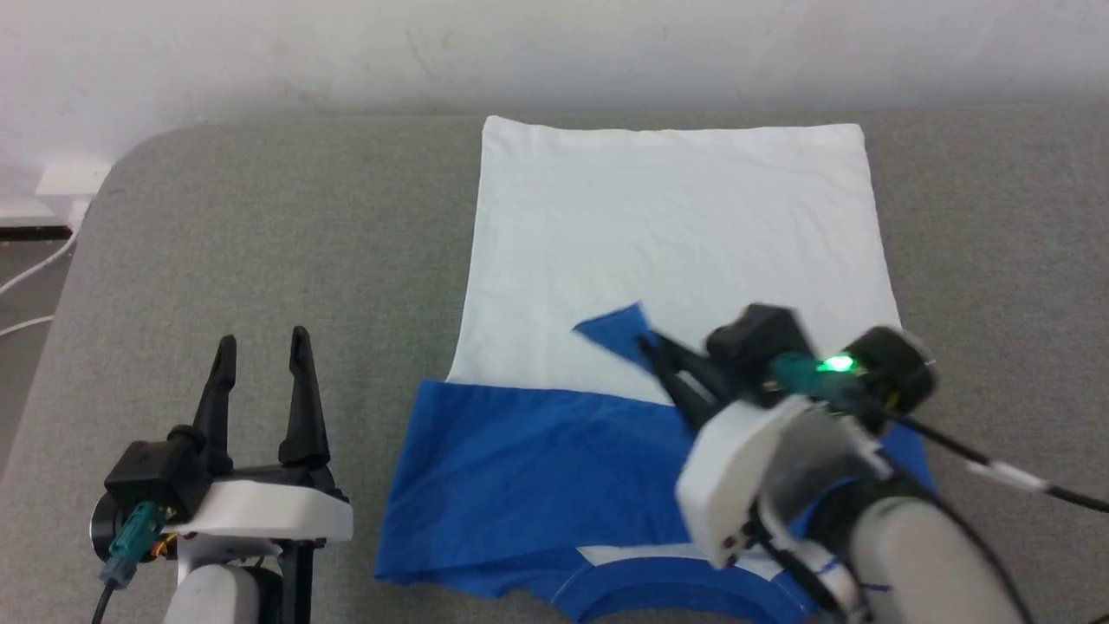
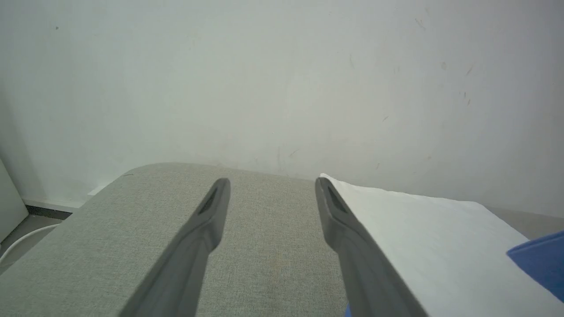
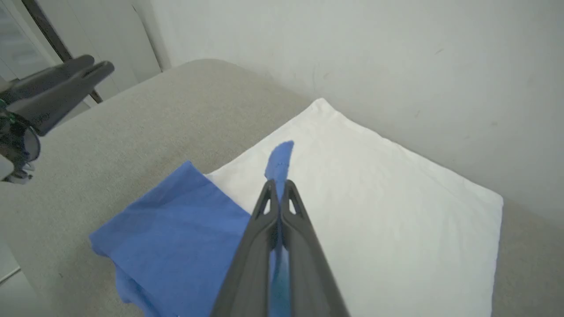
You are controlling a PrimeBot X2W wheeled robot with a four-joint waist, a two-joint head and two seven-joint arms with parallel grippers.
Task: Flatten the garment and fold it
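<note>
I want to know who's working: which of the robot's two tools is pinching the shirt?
The right tool: it is shut on a blue tip of the garment. The left tool stands open over the grey surface, holding nothing.

Bare grey surface (image 1: 260, 243) left of garment (image 1: 676, 225)

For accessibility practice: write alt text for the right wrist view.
The right claw, shut, pinches a blue tip of the garment over its white body. Folded blue fabric lies left on the grey surface; the left claw shows upper left.
</note>
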